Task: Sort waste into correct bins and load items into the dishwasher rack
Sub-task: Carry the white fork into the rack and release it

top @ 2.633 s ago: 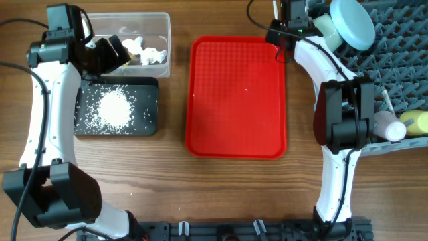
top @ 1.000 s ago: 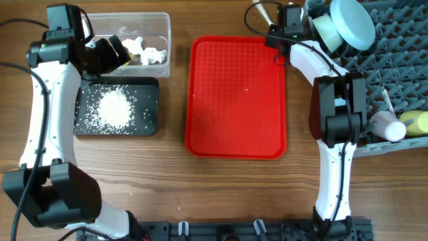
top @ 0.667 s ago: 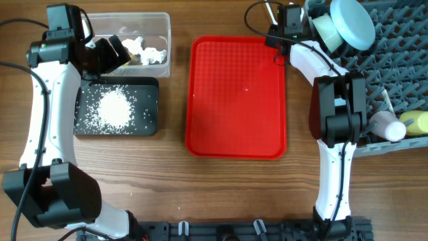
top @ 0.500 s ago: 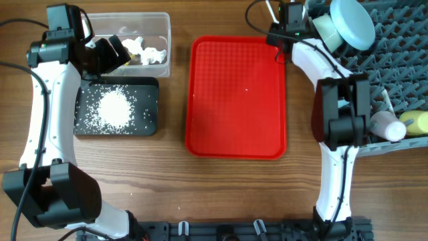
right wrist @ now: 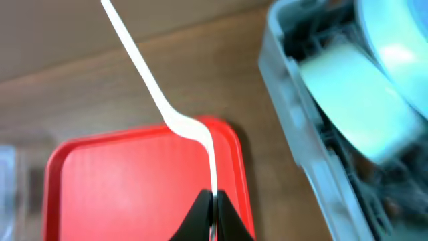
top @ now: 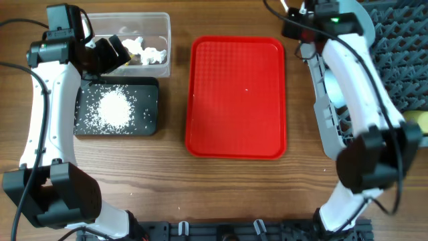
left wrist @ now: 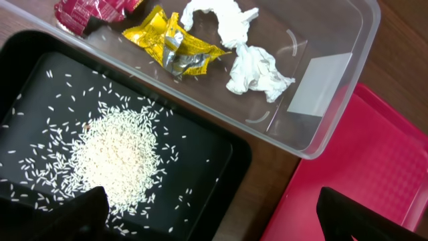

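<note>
My right gripper [right wrist: 212, 207] is shut on the head end of a white plastic utensil [right wrist: 144, 67], so I cannot tell fork from spoon. In the overhead view this gripper [top: 299, 25] hangs over the red tray's far right corner, next to the grey dishwasher rack [top: 394, 40]. The rack [right wrist: 301, 134] holds a pale blue bowl [right wrist: 348, 100] and plate [right wrist: 394, 40]. My left gripper [left wrist: 214, 224] is open and empty above the black tray [left wrist: 221, 144] with the rice heap [left wrist: 114, 157]. The clear tub [left wrist: 334, 87] holds a yellow wrapper [left wrist: 177, 47], a red wrapper [left wrist: 93, 10] and tissues [left wrist: 254, 67].
The flat red tray [top: 237, 97] lies bare in the middle of the wooden table. My right arm [top: 354, 87] stretches over the rack's left side and hides most of it. A yellow cup [top: 418, 120] shows at the right edge.
My right arm has swung right, over the rack, and its gripper has shifted up and right with the white utensil still in it. The left arm has not moved.
</note>
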Available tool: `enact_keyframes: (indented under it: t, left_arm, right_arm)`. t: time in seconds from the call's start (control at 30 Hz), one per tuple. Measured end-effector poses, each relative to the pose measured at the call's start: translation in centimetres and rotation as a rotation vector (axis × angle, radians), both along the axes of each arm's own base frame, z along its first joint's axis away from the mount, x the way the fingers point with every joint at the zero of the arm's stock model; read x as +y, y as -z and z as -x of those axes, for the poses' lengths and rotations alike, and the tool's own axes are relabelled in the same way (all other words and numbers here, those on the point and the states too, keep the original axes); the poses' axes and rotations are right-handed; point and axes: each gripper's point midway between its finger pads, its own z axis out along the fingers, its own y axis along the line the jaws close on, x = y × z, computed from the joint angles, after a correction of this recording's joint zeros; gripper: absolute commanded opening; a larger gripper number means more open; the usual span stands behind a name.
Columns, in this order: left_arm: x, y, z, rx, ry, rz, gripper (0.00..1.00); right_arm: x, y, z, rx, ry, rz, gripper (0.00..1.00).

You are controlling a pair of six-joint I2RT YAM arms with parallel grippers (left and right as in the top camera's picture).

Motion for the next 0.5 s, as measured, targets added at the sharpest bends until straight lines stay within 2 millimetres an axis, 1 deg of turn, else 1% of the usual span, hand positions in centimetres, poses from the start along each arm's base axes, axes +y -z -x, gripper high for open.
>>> enact_keyframes:
  t: [0.03, 0.07, 0.13, 0.17, 0.23, 0.3, 0.4, 0.43, 0.47, 0.5]
  left_arm:
    - [0.0, 0.0, 0.0, -0.002, 0.000, 0.000, 1.00]
    - [0.0, 0.0, 0.0, -0.001, 0.000, 0.000, 1.00]
    - [0.0, 0.0, 0.0, -0.001, 0.000, 0.000, 1.00]
    - [0.0, 0.0, 0.0, -0.001, 0.000, 0.000, 1.00]
    - [0.0, 0.0, 0.0, 0.000, 0.000, 0.000, 1.00]
    - [0.0, 0.0, 0.0, -0.001, 0.000, 0.000, 1.00]
    - [0.0, 0.0, 0.0, 0.000, 0.000, 0.000, 1.00]
    - [0.0, 0.0, 0.0, 0.000, 0.000, 0.000, 1.00]
    - [0.0, 0.0, 0.0, -0.001, 0.000, 0.000, 1.00]
    - [0.0, 0.0, 0.0, 0.001, 0.000, 0.000, 1.00]
  right_arm:
    - [-0.1, -1.1, 1.1, 0.001, 0.005, -0.005, 0.04]
    - [-0.4, -2.7, 2.9, 0.009, 0.013, -0.012, 0.04]
    - [-1.2, -6.6, 7.2, -0.002, 0.049, -0.030, 0.04]
    - [-1.5, -7.7, 8.5, -0.011, 0.066, -0.035, 0.04]
    - [-2.7, -10.3, 13.2, -0.012, 0.126, -0.042, 0.04]
    - [-3.6, -11.4, 16.0, -0.022, 0.171, -0.045, 0.04]
    - [-5.5, -12.0, 21.4, -0.029, 0.265, -0.036, 0.04]
    - [-6.7, -12.0, 23.7, -0.040, 0.325, -0.024, 0.05]
    - [-7.5, -11.9, 25.2, -0.056, 0.370, -0.013, 0.04]
    - [-8.3, -11.8, 26.2, -0.076, 0.411, -0.005, 0.04]
